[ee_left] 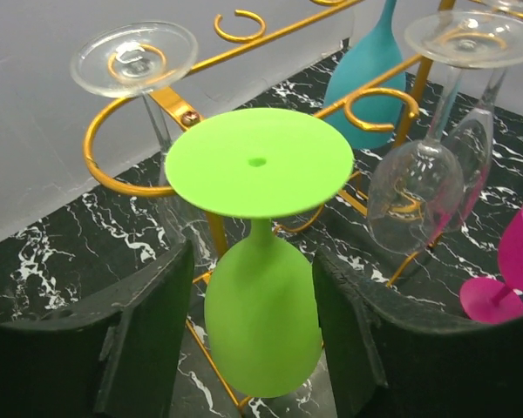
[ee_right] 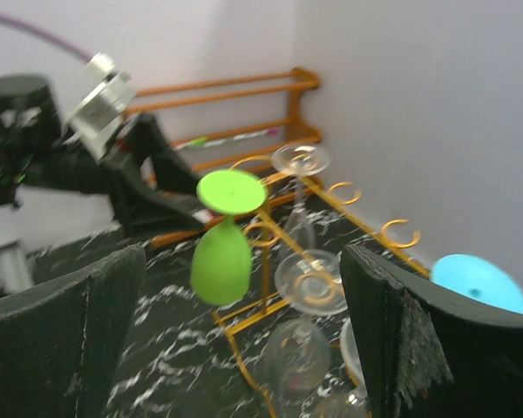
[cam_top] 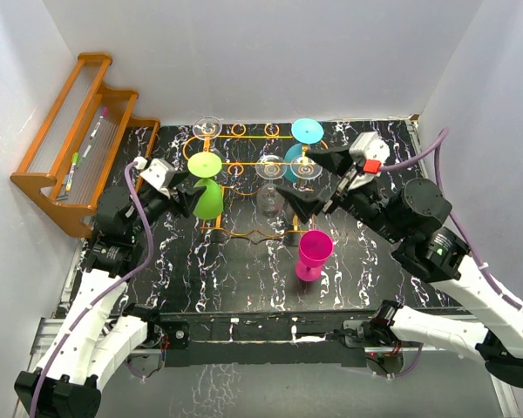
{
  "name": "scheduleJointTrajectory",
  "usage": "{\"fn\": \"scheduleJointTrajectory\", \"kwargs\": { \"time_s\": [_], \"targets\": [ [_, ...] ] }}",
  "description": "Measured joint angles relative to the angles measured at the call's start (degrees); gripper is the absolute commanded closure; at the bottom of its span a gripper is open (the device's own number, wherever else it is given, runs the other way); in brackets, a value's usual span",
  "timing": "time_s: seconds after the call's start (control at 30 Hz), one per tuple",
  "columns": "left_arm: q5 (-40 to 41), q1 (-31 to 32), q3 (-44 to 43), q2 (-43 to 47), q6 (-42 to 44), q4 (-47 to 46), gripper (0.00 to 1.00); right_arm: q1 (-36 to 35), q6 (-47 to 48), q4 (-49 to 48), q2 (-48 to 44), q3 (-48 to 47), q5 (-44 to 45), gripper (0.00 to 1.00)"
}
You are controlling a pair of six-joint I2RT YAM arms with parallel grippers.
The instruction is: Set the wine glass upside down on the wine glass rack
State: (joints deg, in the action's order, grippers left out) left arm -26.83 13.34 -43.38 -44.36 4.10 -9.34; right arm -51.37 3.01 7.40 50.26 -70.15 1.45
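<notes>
A green wine glass (cam_top: 207, 200) hangs upside down on the orange wire rack (cam_top: 244, 136), its flat foot resting on top of a rail. The left wrist view shows its bowl (ee_left: 261, 322) between my left gripper's (ee_left: 254, 270) dark fingers, which stand apart on either side of it; a thin gap shows at the left finger. In the top view this left gripper (cam_top: 190, 195) is at the rack's left end. Over the rack's right part, my right gripper (cam_top: 310, 179) stands wide open and holds nothing. From the right wrist, the green glass (ee_right: 221, 257) hangs beyond the right gripper (ee_right: 244, 292).
A pink glass (cam_top: 314, 252) stands upright on the marbled table in front of the rack. A teal glass (cam_top: 305, 132) and three clear glasses (cam_top: 270, 174) hang upside down on the rack. An orange wooden stepped shelf (cam_top: 78, 139) with pens leans at the back left.
</notes>
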Motion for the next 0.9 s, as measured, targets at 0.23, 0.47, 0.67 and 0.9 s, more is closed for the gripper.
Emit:
{"fn": "scheduleJointTrajectory", "kwargs": {
  "time_s": [0.23,0.47,0.67,0.9],
  "targets": [
    [-1.51,0.00,-0.07,3.89,2.49,9.57,0.30,0.00,-1.95,14.03,-1.84,0.39,-18.12,0.02],
    [-0.59,0.00,-1.62,7.21,4.83,17.42,0.26,-0.07,-7.98,27.17,1.16,2.40,-26.05,0.01],
    [2.80,-0.04,-2.10,9.86,6.82,20.26,0.03,-0.07,-14.12,37.27,1.29,7.17,-18.88,0.07],
    [1.95,-0.26,-2.27,14.47,9.09,22.77,0.03,-0.07,-18.25,43.91,6.58,7.23,-8.04,0.14]
  ]
}}
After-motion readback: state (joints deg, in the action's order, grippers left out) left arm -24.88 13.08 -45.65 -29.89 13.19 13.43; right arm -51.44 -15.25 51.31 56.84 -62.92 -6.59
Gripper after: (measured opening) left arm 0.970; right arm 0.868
